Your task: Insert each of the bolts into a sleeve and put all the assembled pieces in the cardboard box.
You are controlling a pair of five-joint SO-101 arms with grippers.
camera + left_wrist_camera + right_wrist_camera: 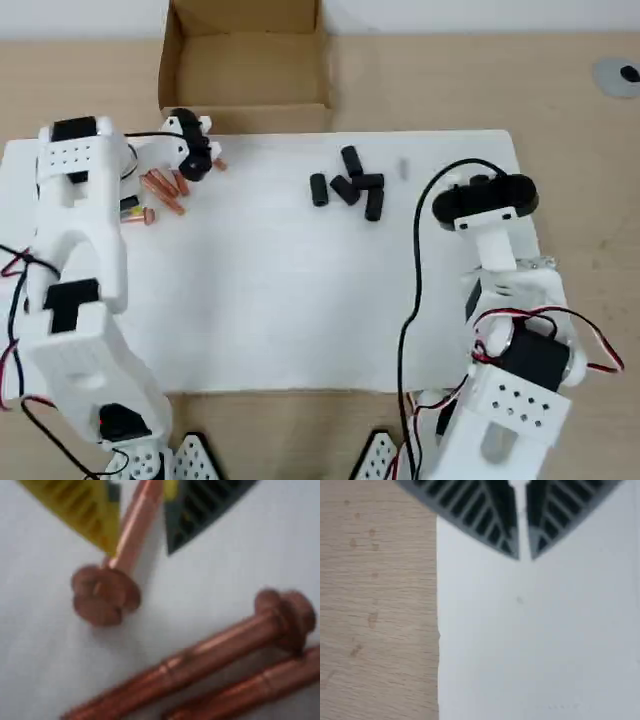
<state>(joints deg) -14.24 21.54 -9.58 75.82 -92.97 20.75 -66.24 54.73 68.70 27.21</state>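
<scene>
My left gripper [141,547], with one yellow and one black finger, is open over the shaft of a copper bolt [107,592] whose head rests on the white mat. Two more bolts [200,660] lie right beside it. From above, this gripper [131,209] sits at the mat's left side next to the cluster of bolts [165,186]. Several black sleeves [350,188] lie in a heap at the mat's far middle. The cardboard box [245,92] stands open behind the mat. My right gripper [522,550] is shut and empty, low over the mat's edge.
The white mat [290,300] covers part of the wooden table [580,150]. The right arm [485,198] stands at the mat's right side. One stray bolt [218,163] lies near the box. Bare wood [375,605] borders the mat by my right gripper.
</scene>
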